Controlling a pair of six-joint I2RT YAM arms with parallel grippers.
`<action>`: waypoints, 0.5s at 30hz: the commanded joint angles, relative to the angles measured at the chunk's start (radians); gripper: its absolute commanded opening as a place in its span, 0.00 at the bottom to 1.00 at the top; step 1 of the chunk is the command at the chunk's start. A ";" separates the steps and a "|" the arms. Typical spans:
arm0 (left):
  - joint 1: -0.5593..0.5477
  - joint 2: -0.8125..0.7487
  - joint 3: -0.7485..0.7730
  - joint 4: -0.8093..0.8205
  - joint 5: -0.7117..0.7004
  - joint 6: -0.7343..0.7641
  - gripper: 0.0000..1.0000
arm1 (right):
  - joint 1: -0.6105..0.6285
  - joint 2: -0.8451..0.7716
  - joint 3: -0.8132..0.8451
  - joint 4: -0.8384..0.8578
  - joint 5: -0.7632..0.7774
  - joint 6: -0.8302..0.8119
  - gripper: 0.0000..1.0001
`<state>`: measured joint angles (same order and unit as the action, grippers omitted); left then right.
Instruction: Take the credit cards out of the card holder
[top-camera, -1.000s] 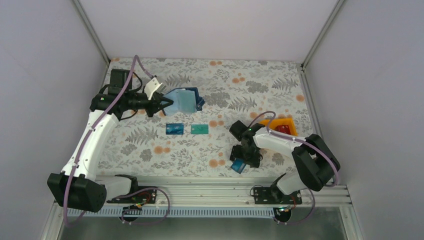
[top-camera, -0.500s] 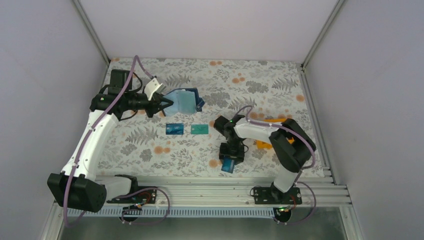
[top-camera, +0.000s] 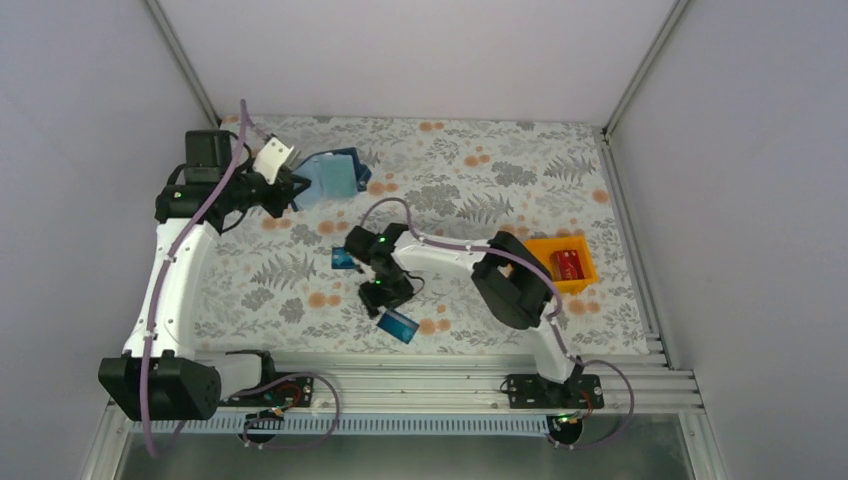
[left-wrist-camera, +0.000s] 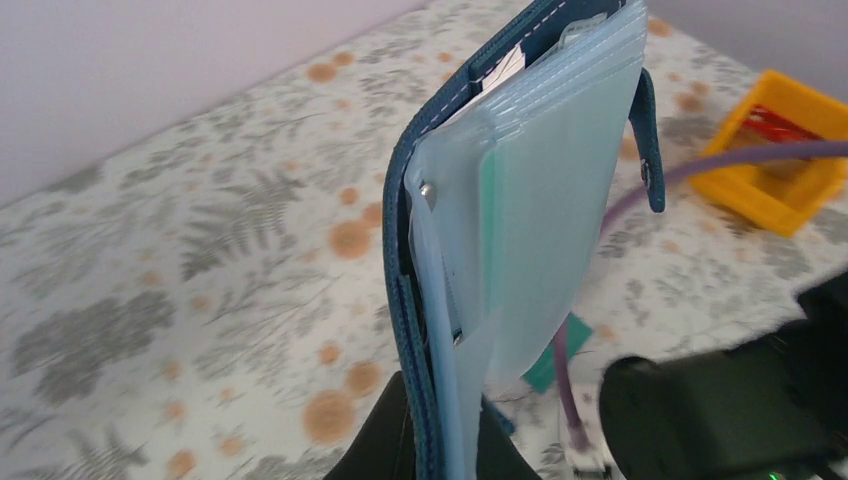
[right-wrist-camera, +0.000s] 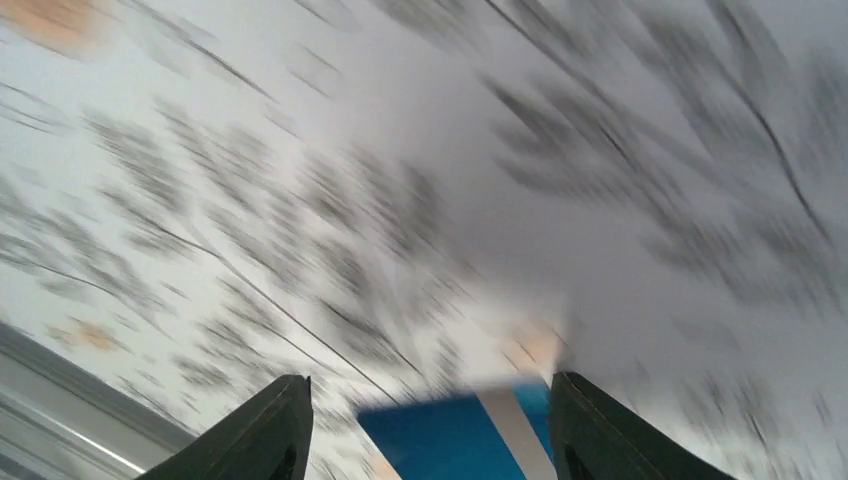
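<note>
My left gripper is shut on the bottom edge of the card holder, which it keeps upright above the far left of the table. In the left wrist view the card holder hangs open, its pale sleeves fanned out between my left gripper's fingers. My right gripper hovers low over the near middle, part open around a blue card. That blue card lies between the fingers of my right gripper, against the right one. A second blue card peeks from under the right arm. A teal card lies on the cloth.
An orange bin with a red card in it stands at the right. The right arm stretches across the middle of the floral cloth. A metal rail runs along the near edge. Grey walls close in the back and sides.
The right arm has swung left across the near middle, sliding the blue card along. The left gripper has pulled the card holder back and to the left.
</note>
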<state>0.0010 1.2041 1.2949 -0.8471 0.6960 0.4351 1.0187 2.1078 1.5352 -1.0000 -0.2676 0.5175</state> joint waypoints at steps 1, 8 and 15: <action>0.059 -0.019 0.044 0.021 -0.117 -0.031 0.02 | 0.064 0.155 0.114 0.203 0.107 -0.255 0.61; 0.099 -0.020 0.031 0.029 -0.073 -0.041 0.02 | 0.101 -0.036 0.113 0.283 0.197 -0.401 0.65; 0.112 -0.024 0.023 0.025 -0.055 -0.022 0.02 | 0.101 -0.472 -0.309 0.422 0.295 -0.353 0.70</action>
<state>0.1009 1.2037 1.3079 -0.8459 0.6163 0.4095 1.1141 1.8584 1.4067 -0.6628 -0.0292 0.1715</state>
